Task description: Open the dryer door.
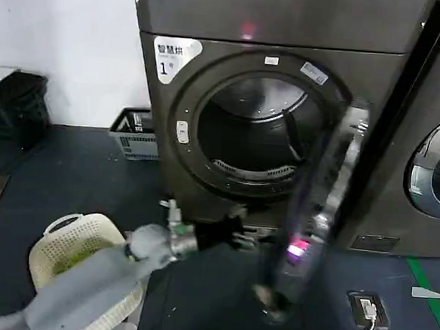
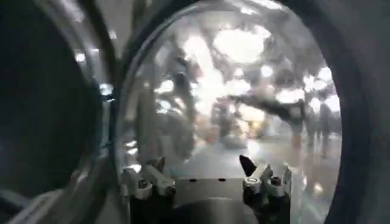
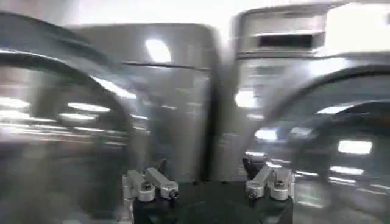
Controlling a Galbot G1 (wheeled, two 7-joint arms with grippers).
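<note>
Door swung wide, left gripper just beside its inner face

In the head view the dryer door (image 1: 324, 210) stands edge-on, right of centre, its long axis running top to bottom, hinged at the right of the dryer (image 1: 282, 33), whose drum mouth gapes mid-frame. The left gripper (image 1: 238, 233) reaches in from lower left, the door lying to its right; in the left wrist view its fingers (image 2: 145, 180) are spread, holding nothing, facing the glass. The right gripper (image 3: 210, 182) is likewise released, facing the machines. A cream basket (image 1: 78, 253) sits lower left, a grey crate (image 1: 135, 136) by the wall; neither blocks the swing.
</note>
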